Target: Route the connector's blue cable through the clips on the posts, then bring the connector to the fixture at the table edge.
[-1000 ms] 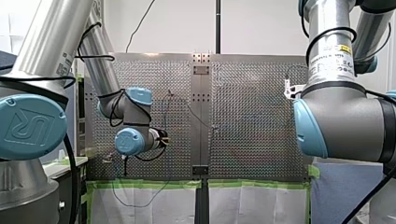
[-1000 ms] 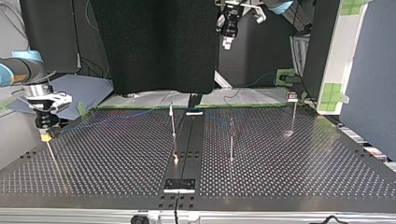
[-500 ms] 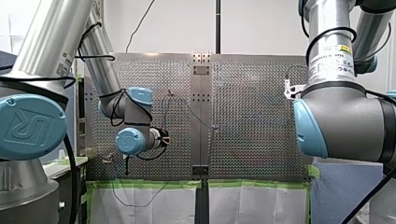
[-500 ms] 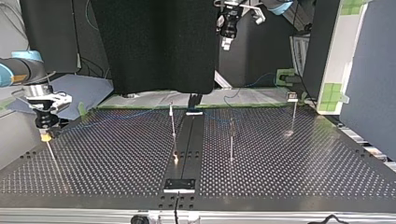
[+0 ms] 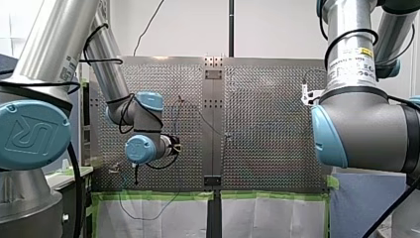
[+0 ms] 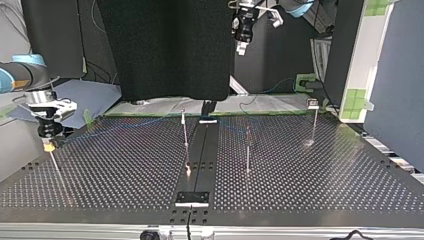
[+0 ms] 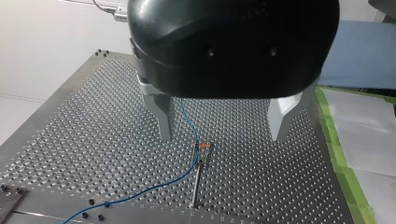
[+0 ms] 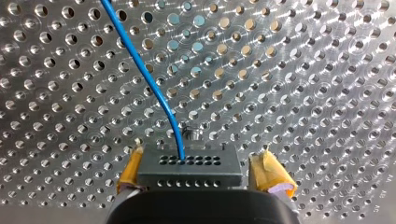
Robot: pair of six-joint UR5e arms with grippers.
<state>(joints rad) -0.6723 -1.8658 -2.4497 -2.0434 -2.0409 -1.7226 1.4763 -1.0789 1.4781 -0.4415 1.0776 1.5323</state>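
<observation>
— What does my right gripper point(image 8: 201, 157) have?

— The connector point(image 8: 189, 167), a dark grey block pinched between its yellow pads point(image 8: 131, 170). It sits low over the perforated table point(image 8: 303, 70). The blue cable point(image 8: 144, 70) leaves the block's face and runs away across the holes.

— And my left gripper point(image 7: 223, 128)?

— It is well above the table, with its metal fingers point(image 7: 163, 116) spread wide apart. Under it stands a thin post point(image 7: 197, 182) with a clip point(image 7: 201, 147) on top. The cable runs past that clip. It looks threaded through, but I can't be sure from here.

— Further out?

— In the top view my right gripper hangs at the view's left. Two middle posts point(image 6: 185, 130) stand on either side of the dark centre strip point(image 6: 202, 145). An end post point(image 6: 314, 122) stands near the table's back edge at the view's right.
</observation>
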